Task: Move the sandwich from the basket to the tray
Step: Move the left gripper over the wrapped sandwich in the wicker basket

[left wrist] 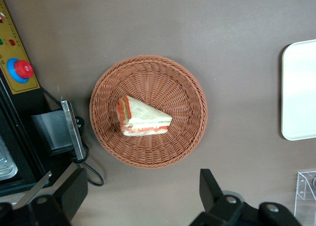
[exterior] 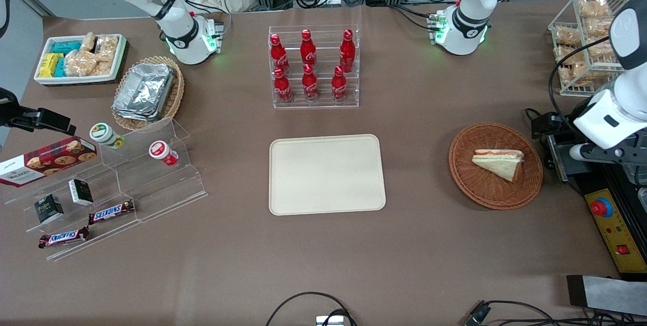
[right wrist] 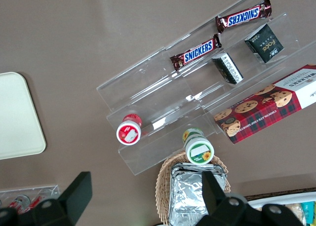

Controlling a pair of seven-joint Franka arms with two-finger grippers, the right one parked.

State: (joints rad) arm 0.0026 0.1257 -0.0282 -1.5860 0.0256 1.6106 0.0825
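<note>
The cream tray (exterior: 327, 174) lies bare on the counter (exterior: 414, 245), well apart from the tool (left wrist: 143, 199), and nearer to the tool stands the round wicker basket (exterior: 525, 189) with the sandwich (exterior: 499, 161) lying flat in its middle. The tool hangs high above the counter, well above the basket rim, its two fingers (left wrist: 210, 184) spread wide apart and holding nothing. The sandwich looks light and soft, easy to crush, so I would pinch it gently across the two bread faces near the thick filling edge, not at the thin point.
</note>
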